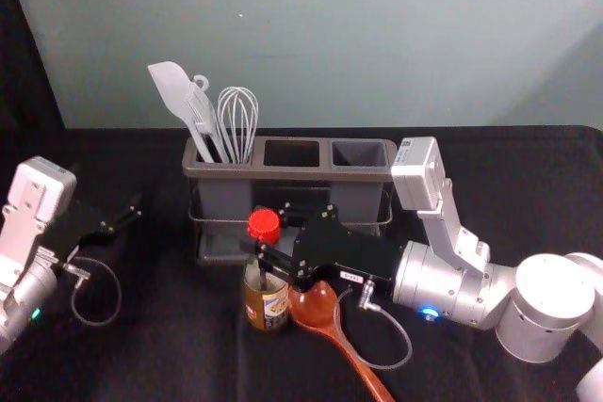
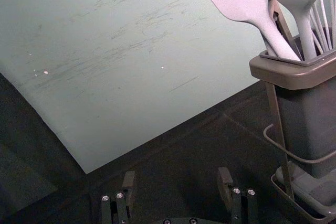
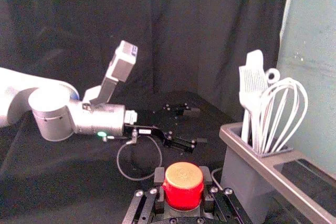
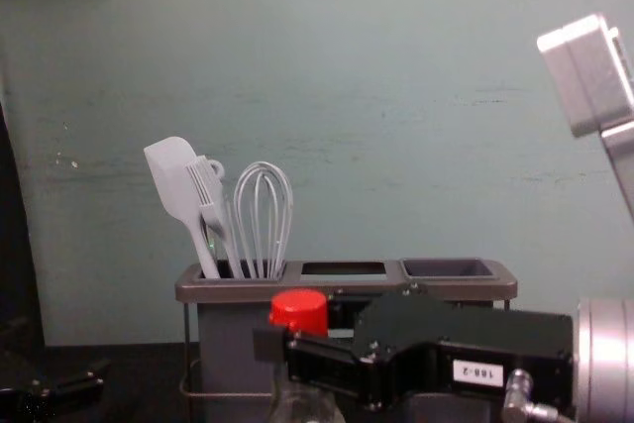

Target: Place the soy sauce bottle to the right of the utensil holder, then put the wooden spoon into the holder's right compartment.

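The black right gripper point(image 3: 182, 178) clasped the red-capped glass soy sauce bottle point(image 1: 267, 306) near its cap. A low rightward swing risked knocking the long-handled brown wooden spoon point(image 1: 315, 306) beside it or the grey plastic utensil holder point(image 1: 311, 173) behind. The black left gripper point(image 2: 176, 182) hung open at left.

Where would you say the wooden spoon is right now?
In the head view, the spoon lies in front of the holder, immediately to the right of the bottle.

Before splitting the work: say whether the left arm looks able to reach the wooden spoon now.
Probably not easily: the bottle, held by the right gripper, stands between the left gripper and the spoon.
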